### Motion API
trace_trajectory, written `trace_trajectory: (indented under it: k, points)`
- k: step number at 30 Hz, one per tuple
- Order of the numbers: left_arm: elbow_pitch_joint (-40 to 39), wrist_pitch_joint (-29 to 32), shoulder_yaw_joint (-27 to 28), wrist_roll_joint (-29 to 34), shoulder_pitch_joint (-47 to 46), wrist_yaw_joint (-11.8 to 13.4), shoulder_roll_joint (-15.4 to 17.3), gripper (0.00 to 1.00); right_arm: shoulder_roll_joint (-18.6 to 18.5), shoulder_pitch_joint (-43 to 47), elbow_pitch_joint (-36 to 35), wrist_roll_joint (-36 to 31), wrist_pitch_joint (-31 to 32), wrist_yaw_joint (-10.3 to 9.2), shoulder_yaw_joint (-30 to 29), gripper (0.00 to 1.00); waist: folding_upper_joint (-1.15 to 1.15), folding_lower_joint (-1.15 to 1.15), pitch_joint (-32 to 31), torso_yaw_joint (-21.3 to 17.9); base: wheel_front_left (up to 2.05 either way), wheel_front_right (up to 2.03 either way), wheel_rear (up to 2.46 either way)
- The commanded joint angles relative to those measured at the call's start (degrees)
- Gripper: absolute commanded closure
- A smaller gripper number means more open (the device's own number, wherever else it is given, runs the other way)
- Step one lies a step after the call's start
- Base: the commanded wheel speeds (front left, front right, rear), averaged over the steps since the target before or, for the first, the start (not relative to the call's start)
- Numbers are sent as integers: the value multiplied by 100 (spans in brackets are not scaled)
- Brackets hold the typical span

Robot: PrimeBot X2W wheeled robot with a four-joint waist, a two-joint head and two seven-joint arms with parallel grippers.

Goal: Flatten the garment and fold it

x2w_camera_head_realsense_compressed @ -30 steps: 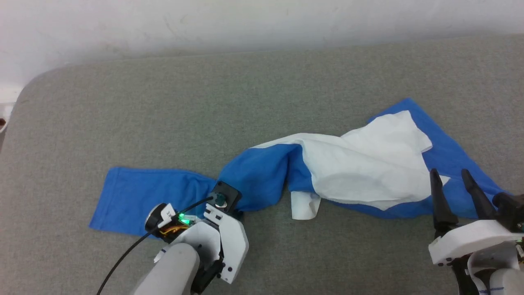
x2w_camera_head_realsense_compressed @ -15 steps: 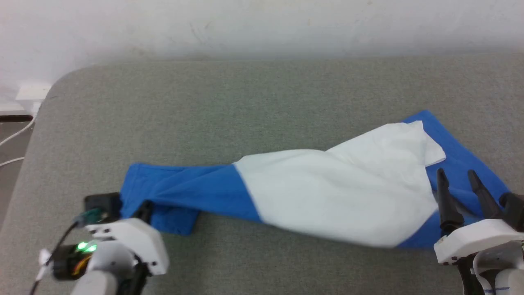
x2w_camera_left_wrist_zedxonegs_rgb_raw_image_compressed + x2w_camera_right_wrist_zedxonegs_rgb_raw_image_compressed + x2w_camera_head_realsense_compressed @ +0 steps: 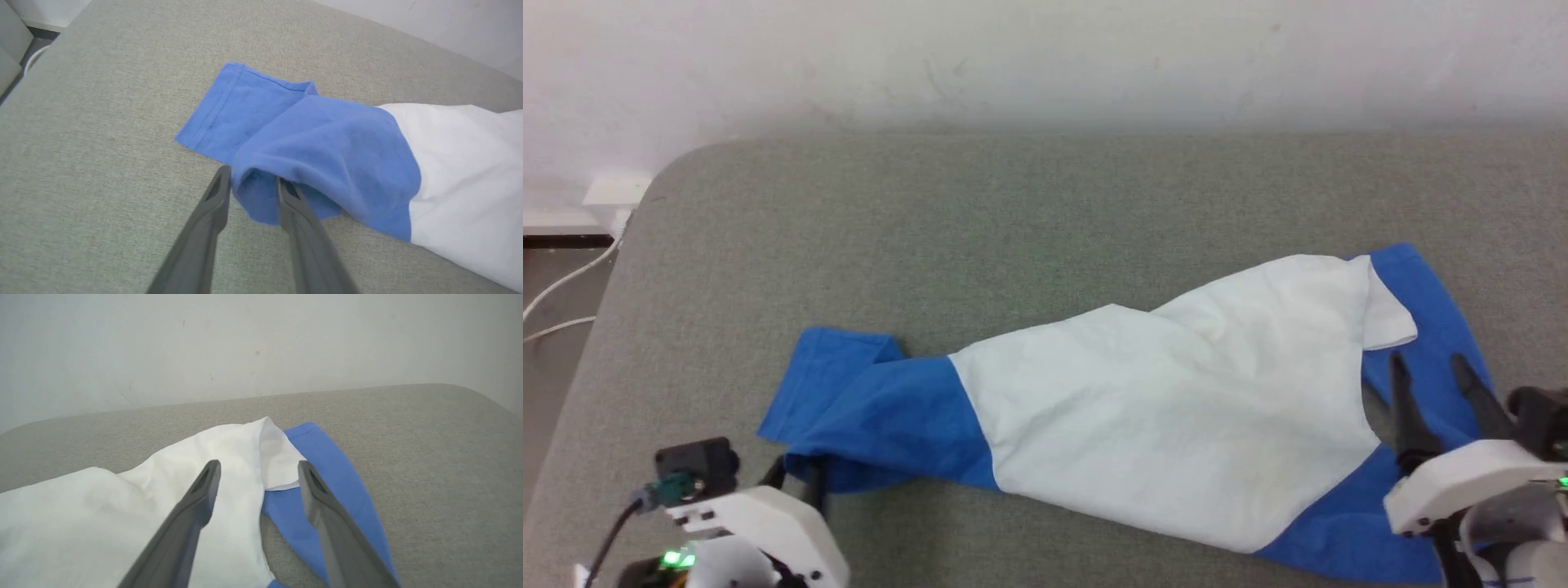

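Grey padded surface below me carries the shirt, stretched out lengthwise. My left claw stands parted around the shirt's blue left fold; my right claw gapes wide over the shirt's right end.

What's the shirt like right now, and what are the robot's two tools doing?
garment, stretched out long on the grey surface, wrinkled, not flat, not folded yet, one white corner flipped over.
left tool, fingers apart, a blue fold of the garment between them.
right tool, open wide, holding nothing, over the garment's other end.
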Motion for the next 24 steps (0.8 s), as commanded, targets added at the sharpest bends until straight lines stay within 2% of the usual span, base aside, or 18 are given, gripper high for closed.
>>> trace_trajectory:
  k: [1, 5, 9, 15, 19, 24]
  points:
    - [18, 6, -55, -112, 17, -73, -101, 0, 5, -29, -25, -75, 36, -5, 111, 0, 0, 0, 8, 18, 0, 0, 0]
    - [161, -234, -168, -205, -79, -282, -206, 0, 5, -279, -70, -362, 236, -5, 590, 0, 0, 0, 60, 84, 0, 0, 0]
    - [216, -1194, -153, 9, -383, -393, -329, 0, -36, -764, 118, -534, 573, -5, 966, 0, 0, 0, 167, 198, 0, 0, 0]
    - [466, -2542, -232, 507, -854, -376, -473, 0, -181, -1744, 1089, -368, 1547, -5, 1275, 0, 0, 0, 409, 452, 0, 0, 0]
    - [668, -2988, -364, 681, -1060, -371, -581, 0, -170, -2353, 1869, -231, 2323, -5, 1281, 0, 0, 0, 579, 644, 0, 0, 0]
    - [1034, -3259, -562, 724, -1295, -485, -732, 0, -117, -2870, 2667, -129, 3458, -5, 1284, 0, 0, 0, 785, 856, 0, 0, 0]
